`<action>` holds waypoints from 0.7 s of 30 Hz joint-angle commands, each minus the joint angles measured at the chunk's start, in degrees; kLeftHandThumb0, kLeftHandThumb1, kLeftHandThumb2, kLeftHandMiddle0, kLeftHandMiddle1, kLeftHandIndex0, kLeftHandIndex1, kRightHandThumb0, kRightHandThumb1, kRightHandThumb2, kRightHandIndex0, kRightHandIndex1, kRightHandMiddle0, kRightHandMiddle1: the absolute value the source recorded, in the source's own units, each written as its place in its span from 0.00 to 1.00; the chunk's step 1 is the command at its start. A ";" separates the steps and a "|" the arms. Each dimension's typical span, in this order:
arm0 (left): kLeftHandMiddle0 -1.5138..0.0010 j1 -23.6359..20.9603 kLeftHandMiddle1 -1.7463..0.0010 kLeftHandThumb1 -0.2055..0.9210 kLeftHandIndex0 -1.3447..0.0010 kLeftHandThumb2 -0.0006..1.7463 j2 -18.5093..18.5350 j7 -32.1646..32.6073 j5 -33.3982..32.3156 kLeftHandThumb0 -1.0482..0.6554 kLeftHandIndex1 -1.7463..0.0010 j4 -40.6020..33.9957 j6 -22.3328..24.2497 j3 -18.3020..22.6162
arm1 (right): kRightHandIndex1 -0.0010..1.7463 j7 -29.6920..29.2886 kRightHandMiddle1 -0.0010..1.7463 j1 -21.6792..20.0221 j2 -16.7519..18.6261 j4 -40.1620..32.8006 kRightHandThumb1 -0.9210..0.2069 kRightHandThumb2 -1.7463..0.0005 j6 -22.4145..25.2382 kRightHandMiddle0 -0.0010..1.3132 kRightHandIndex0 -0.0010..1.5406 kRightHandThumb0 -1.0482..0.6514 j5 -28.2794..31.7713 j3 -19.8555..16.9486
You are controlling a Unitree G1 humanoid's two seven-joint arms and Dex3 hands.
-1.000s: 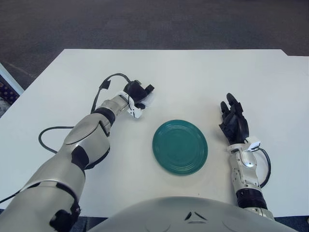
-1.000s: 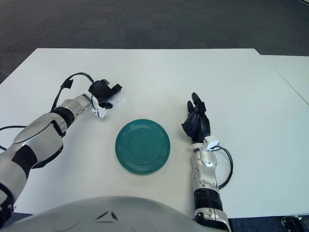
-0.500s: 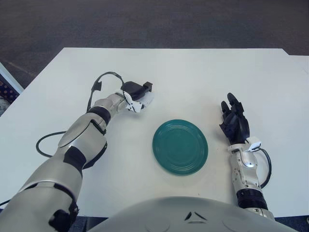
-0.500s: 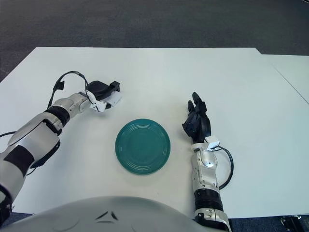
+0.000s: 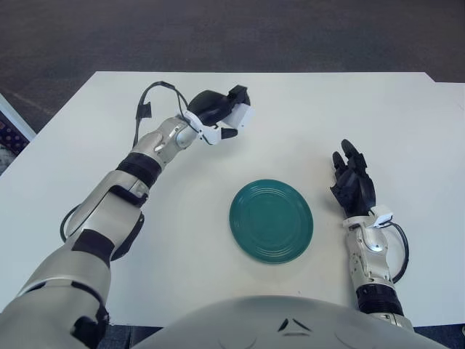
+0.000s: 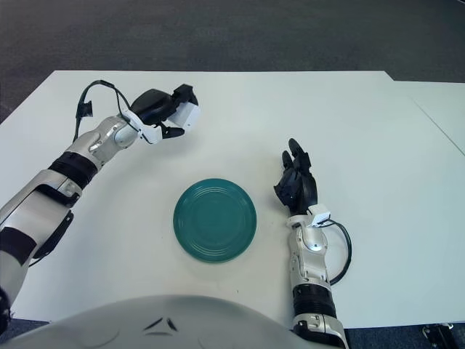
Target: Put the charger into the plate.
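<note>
My left hand (image 5: 218, 110) is shut on a small white charger (image 5: 242, 115) and holds it raised above the table, behind and left of the plate. It also shows in the right eye view (image 6: 166, 110). The round teal plate (image 5: 271, 220) lies flat near the table's front, empty. My right hand (image 5: 353, 183) is held above the table right of the plate, with nothing in it.
The white table (image 5: 290, 116) stretches wide around the plate. A black cable (image 5: 149, 102) loops off my left wrist. Dark carpet lies beyond the far edge.
My left hand has lifted the charger off the table and carried it up and to the right. The right hand has not moved.
</note>
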 commanded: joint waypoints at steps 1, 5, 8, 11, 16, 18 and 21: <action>0.29 7.94 0.00 0.53 0.59 0.70 2.71 -7.01 -1.70 0.36 0.00 -18.22 3.96 3.12 | 0.00 -1.27 0.19 3.33 0.34 1.78 0.00 0.42 3.36 0.00 0.08 0.05 -0.93 -0.16; 0.28 10.31 0.00 0.50 0.58 0.72 1.61 -9.32 -0.59 0.35 0.00 -23.08 5.77 2.53 | 0.00 -1.43 0.19 3.51 0.64 1.49 0.00 0.42 3.58 0.00 0.08 0.05 -0.87 0.01; 0.28 12.41 0.00 0.47 0.56 0.75 0.91 -11.41 -0.07 0.35 0.00 -27.18 6.80 2.19 | 0.01 -1.32 0.19 3.67 0.85 1.39 0.00 0.42 3.64 0.00 0.08 0.06 -0.65 0.20; 0.28 13.84 0.00 0.45 0.54 0.76 0.49 -12.13 1.06 0.34 0.00 -29.68 6.46 1.85 | 0.01 -1.23 0.19 3.82 1.05 1.20 0.00 0.42 3.74 0.00 0.09 0.06 -0.42 0.31; 0.30 16.40 0.00 0.43 0.53 0.78 -1.11 -14.41 2.97 0.34 0.00 -32.94 6.65 0.47 | 0.01 -1.32 0.20 4.13 1.38 0.91 0.00 0.41 3.58 0.00 0.09 0.06 -0.58 0.49; 0.30 17.38 0.00 0.43 0.53 0.78 -1.55 -16.61 2.61 0.33 0.00 -34.24 6.91 -0.24 | 0.01 -1.50 0.20 4.30 1.44 0.64 0.00 0.41 3.67 0.00 0.09 0.07 -0.84 0.62; 0.30 19.06 0.00 0.42 0.52 0.78 -1.65 -18.60 2.93 0.33 0.00 -36.12 6.08 -1.46 | 0.01 -2.12 0.20 4.71 1.50 -0.08 0.00 0.41 4.21 0.00 0.10 0.07 -1.53 0.91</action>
